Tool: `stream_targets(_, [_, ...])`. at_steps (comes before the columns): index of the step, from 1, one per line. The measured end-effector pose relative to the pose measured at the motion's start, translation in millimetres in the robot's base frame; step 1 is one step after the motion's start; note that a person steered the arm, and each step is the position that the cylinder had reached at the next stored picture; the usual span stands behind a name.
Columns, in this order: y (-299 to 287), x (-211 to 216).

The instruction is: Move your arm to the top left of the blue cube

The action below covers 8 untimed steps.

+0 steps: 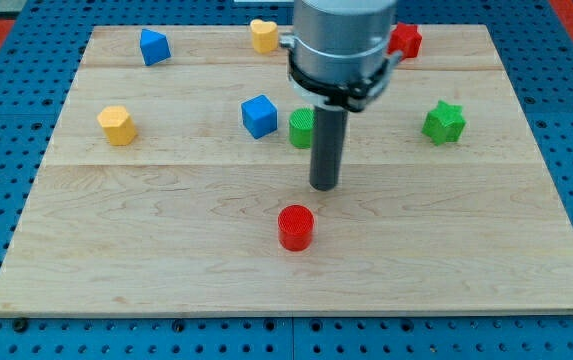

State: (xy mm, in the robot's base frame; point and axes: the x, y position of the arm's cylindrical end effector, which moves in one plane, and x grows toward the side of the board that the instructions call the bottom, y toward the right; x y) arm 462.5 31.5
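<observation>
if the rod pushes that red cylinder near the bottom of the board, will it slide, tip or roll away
The red cylinder stands upright on its flat end, so it would probably slide rather than roll. It looks squat, so tipping seems unlikely. An off-centre push would likely make it slip sideways off my tip, which sits just above it towards the view's top.

wooden board (166,250), 8 blocks: 2 blue, 2 yellow, 2 red, green star (444,122), green cylinder
</observation>
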Motion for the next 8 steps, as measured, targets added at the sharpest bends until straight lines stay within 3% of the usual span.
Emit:
stream_targets(2, [53, -53])
stream_targets(3, [32, -125])
stream_targets(4, [-22, -132])
stream_targets(7, [-51, -132])
stream_targets(8, [-126, -141])
